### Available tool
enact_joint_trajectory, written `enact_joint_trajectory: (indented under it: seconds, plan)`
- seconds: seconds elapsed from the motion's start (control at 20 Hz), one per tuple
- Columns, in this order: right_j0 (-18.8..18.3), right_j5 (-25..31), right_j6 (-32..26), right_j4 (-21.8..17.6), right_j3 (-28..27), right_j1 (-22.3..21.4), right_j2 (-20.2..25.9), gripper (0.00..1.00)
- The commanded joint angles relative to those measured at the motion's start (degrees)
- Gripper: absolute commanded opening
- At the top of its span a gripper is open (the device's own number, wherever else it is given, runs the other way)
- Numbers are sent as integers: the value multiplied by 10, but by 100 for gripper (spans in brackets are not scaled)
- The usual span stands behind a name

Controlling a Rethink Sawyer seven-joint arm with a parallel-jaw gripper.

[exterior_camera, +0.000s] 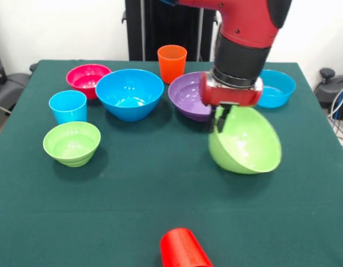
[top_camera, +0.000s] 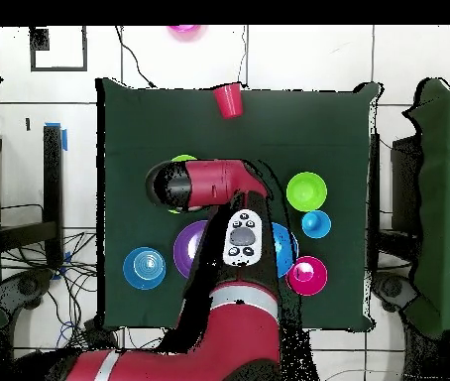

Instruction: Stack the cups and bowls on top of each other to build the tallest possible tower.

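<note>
My gripper (exterior_camera: 220, 119) is shut on the rim of a large lime green bowl (exterior_camera: 246, 142), which is tipped with its opening towards the arm. Just behind it sits a purple bowl (exterior_camera: 185, 93). A large blue bowl (exterior_camera: 129, 93), a hot pink bowl (exterior_camera: 88, 77), a smaller blue bowl (exterior_camera: 277, 88) and a small lime green bowl (exterior_camera: 72, 143) stand apart on the cloth. An orange cup (exterior_camera: 172, 63) and a light blue cup (exterior_camera: 68, 105) stand upright. A red cup (exterior_camera: 182, 250) lies at the near edge. No pieces are stacked. In the overhead view the arm hides the gripper.
The dark green table (exterior_camera: 132, 211) ends close to the red cup (top_camera: 228, 99). In the overhead view the small green bowl (top_camera: 306, 189), light blue cup (top_camera: 316, 223) and pink bowl (top_camera: 307, 275) cluster on the right. A pink object (top_camera: 181, 30) lies off the table.
</note>
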Motion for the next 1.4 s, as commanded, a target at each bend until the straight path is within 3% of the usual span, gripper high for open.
enact_joint_trajectory:
  seconds: [0.05, 0.3, 0.6, 0.85, 1.1, 1.4]
  plan:
    - [39, 116, -11, -89, -118, 11, -56, 0]
    - [55, 132, -27, -126, -157, 22, -75, 0]
    - [137, 147, -48, -269, -262, 73, -172, 0]
    - [181, 195, -80, -328, -318, 106, -205, 0]
    - [206, 226, -107, -356, -352, 126, -221, 0]
    - [227, 265, -103, -356, -386, 141, -233, 0]
